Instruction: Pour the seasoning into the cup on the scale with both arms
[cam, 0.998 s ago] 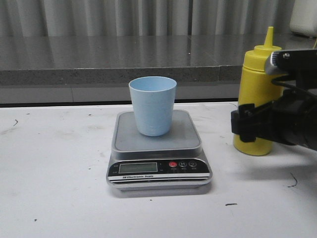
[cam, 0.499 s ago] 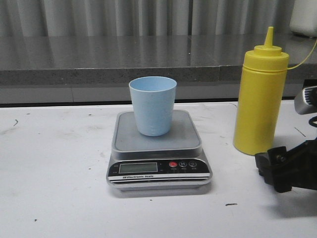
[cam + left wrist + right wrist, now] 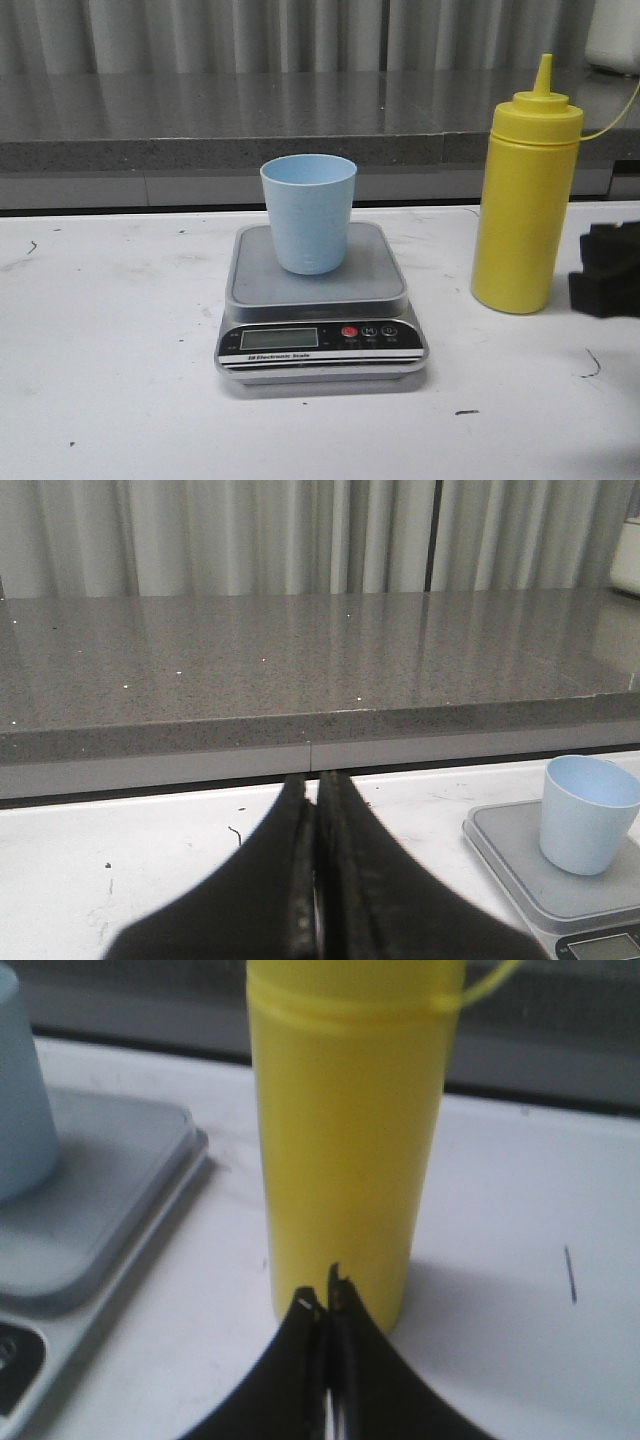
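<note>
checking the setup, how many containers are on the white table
2: a pale blue plastic cup standing on the silver-grey digital scale, and a tall yellow squeeze bottle upright on the table to its right.

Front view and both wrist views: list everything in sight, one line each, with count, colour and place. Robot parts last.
Cup: one, pale blue, upright on the scale platform.
Scale: one, silver-grey with black front panel, mid-table.
Bottle: one, yellow, upright on the table right of the scale.
Table: one, white, under everything.
Ledge: one, grey speckled, behind the table.
Curtain: grey, at the back.
Left pincer: one, black, shut, empty.
Right pincer: one, black, shut, facing the bottle.
</note>
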You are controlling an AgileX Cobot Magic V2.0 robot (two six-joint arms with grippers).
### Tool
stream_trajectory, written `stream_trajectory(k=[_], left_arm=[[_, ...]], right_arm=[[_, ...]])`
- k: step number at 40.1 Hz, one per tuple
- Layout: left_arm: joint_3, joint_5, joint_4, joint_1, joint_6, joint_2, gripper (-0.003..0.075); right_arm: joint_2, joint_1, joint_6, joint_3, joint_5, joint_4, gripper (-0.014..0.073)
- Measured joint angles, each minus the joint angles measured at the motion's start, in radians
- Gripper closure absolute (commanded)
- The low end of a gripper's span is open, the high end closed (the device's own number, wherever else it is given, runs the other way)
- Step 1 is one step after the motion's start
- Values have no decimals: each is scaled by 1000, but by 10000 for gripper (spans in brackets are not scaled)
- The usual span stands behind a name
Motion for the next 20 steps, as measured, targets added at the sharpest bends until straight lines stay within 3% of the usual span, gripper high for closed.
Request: stream_trajectory(k=[20], left_arm=[[0, 0, 0, 0, 0, 0, 740]], right_arm=[[-677, 0, 0, -18, 53, -4, 664]])
